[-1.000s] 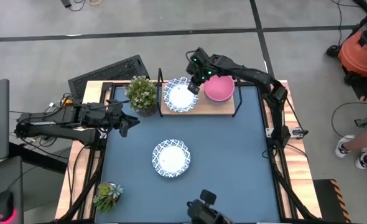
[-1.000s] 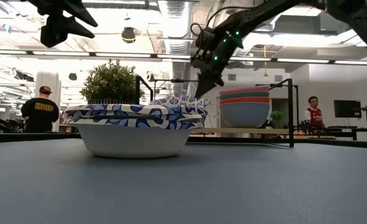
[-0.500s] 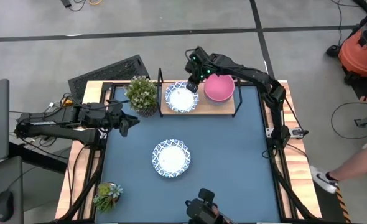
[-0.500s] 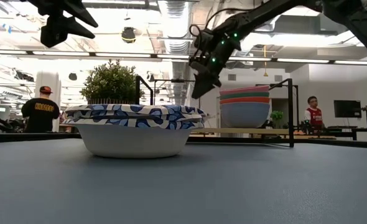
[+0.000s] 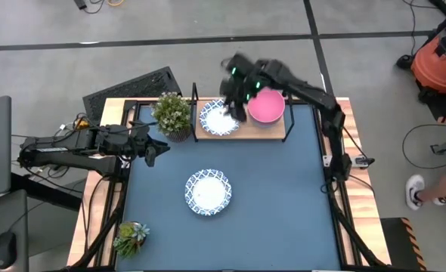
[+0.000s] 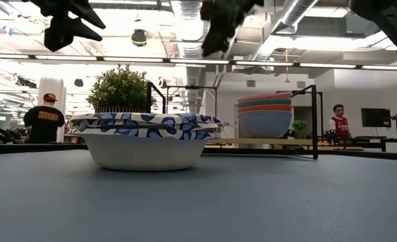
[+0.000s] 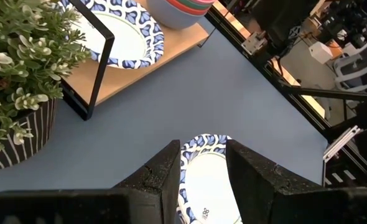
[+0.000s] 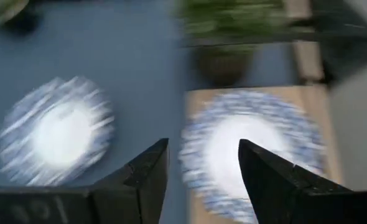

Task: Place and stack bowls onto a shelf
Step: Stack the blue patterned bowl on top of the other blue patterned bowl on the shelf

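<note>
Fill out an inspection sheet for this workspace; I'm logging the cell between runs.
Surface: blue table, wood edges.
Job's things: patterned bowl and pink-topped bowl stack on the shelf; another patterned bowl on the table.
Clutter: big plant beside the shelf; small plant at the near left corner.
Grippers: right tool open, empty, above the shelf bowl; left tool open, empty, at the left edge.
Cables: some on the floor.
Surroundings: orange vacuum; person's feet at right.

A bushy potted plant stands at the blue bench's far edge, a smaller succulent at its near left corner; an orange vacuum sits on the floor beyond
</note>
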`<act>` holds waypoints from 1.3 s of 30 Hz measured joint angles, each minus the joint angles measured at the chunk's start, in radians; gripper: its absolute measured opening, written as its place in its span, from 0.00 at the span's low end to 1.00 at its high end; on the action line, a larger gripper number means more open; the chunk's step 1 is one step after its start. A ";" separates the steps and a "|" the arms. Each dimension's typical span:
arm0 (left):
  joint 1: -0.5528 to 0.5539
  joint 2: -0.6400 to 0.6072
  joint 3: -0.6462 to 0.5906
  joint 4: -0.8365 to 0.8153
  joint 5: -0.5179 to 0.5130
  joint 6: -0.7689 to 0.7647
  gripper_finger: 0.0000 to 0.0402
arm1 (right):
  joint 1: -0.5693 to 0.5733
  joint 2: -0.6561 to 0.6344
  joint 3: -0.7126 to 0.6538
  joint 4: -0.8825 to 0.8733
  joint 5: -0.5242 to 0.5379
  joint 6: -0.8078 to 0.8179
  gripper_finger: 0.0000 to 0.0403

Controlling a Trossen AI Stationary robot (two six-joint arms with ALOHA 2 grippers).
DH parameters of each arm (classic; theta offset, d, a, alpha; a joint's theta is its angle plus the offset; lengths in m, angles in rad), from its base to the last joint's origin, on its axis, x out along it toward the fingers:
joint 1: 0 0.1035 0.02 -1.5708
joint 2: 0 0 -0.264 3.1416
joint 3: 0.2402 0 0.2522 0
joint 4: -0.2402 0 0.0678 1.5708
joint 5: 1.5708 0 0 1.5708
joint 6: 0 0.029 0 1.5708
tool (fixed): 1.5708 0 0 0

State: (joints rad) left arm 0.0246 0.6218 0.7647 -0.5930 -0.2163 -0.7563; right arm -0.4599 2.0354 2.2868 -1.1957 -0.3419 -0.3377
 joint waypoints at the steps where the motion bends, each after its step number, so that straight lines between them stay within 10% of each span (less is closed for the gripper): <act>1: 0.000 0.000 0.000 0.000 0.000 0.000 0.28 | 0.041 0.000 0.002 -0.037 -0.001 -0.028 0.53; 17: 0.000 0.000 0.000 -0.001 0.001 0.034 0.28 | 0.558 0.004 -0.223 -0.125 0.109 -0.224 0.46; 39: 0.000 0.000 0.000 -0.056 0.019 0.031 0.28 | 0.665 0.004 -0.536 0.371 0.108 -0.273 0.45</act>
State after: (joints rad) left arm 0.0248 0.6216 0.7643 -0.6489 -0.1970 -0.7258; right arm 0.2055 2.0396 1.7508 -0.8250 -0.2337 -0.6106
